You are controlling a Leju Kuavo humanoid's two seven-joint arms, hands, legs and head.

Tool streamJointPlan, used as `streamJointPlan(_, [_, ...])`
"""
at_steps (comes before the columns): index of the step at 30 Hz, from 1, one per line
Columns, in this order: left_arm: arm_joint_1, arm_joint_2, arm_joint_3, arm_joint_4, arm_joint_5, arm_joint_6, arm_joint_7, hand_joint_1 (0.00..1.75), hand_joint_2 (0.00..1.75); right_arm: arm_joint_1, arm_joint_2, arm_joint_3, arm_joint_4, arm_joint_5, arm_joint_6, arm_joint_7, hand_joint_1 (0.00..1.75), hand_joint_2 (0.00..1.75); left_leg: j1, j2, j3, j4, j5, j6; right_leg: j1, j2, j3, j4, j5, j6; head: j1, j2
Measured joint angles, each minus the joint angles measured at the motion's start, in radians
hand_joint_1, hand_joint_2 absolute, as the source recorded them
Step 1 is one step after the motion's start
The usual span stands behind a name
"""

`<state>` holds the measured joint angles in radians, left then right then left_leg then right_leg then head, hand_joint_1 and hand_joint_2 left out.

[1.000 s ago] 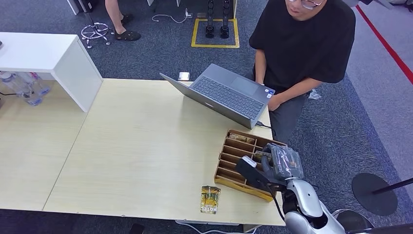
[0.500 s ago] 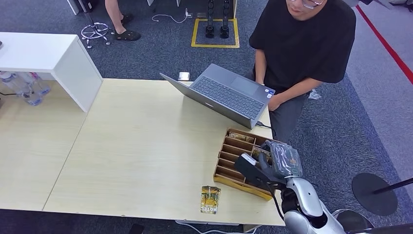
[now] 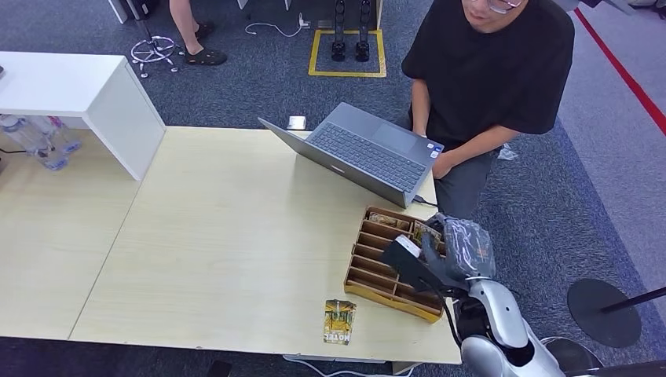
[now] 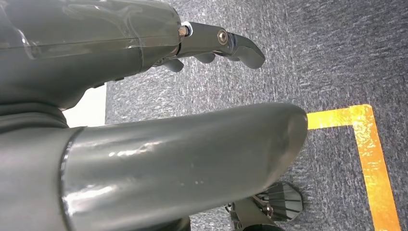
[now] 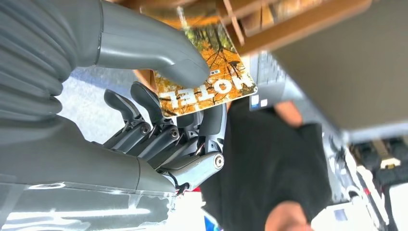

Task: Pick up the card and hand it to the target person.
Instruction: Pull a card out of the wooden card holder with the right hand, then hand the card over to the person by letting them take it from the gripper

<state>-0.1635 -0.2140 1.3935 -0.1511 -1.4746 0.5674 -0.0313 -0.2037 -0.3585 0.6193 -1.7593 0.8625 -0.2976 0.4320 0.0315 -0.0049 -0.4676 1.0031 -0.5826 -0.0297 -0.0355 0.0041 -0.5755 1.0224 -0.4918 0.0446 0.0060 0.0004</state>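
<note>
The right robot hand (image 3: 448, 255) hangs over the far-right end of the slotted tray (image 3: 377, 267) on the tabletop (image 3: 228, 236), pinching a card (image 5: 211, 77). Beyond it sits the laptop (image 3: 365, 153), the person (image 3: 487, 86) behind. Another card (image 3: 339, 321) lies to its left, nearer the tabletop edge.

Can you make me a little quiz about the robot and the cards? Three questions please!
1. True or false: the right robot hand is pinching a card.
2. Where does the other card lie? A) on the laptop B) on the table's near edge C) on the floor
3. Fill in: the wooden tray sits just in front of the grey ______.

Key: 1 true; 2 B; 3 laptop.
</note>
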Motion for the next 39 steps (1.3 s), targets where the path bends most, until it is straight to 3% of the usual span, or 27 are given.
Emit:
streamJointPlan(11, [0.000,0.002,0.000,0.000,0.006,0.000,-0.003,0.00,0.00,-0.001,-0.062,-0.146,-0.141,0.103,-0.021,0.072,1.57,1.75,0.000,0.000,0.001,0.000,0.000,0.000,0.000,0.000,0.000,0.000,0.000,0.000,0.000,0.000])
streamJointPlan(16, [0.000,0.002,0.000,0.000,0.003,-0.003,-0.010,0.00,0.00,0.001,-0.091,-0.217,-0.178,0.117,-0.031,0.075,1.50,1.75,0.000,0.000,0.001,0.000,0.000,0.000,0.000,0.000,0.000,0.000,0.000,0.000,0.000,0.000])
streamJointPlan(22, [0.000,0.002,0.000,0.000,-0.018,-0.017,-0.018,0.00,0.00,0.016,-0.109,-0.313,-0.185,0.144,-0.106,0.061,1.50,1.75,0.000,0.000,0.001,0.000,0.000,0.000,0.000,0.001,0.000,0.000,0.000,0.000,0.000,0.000])
streamJointPlan(30, [0.000,0.002,-0.010,0.000,-0.023,-0.036,-0.032,0.00,0.00,0.029,-0.117,-0.401,-0.030,0.066,-0.176,-0.047,1.50,1.75,0.000,0.000,-0.001,0.000,0.000,0.000,0.000,0.000,0.000,0.000,0.000,0.000,0.000,0.000])
streamJointPlan(39, [0.000,0.002,-0.026,0.000,-0.025,-0.039,-0.034,0.00,0.00,0.039,-0.097,-0.414,0.168,0.032,-0.214,-0.077,1.47,1.75,0.000,0.000,-0.002,0.000,0.000,0.000,0.000,0.000,-0.001,0.000,0.000,0.000,0.000,0.000])
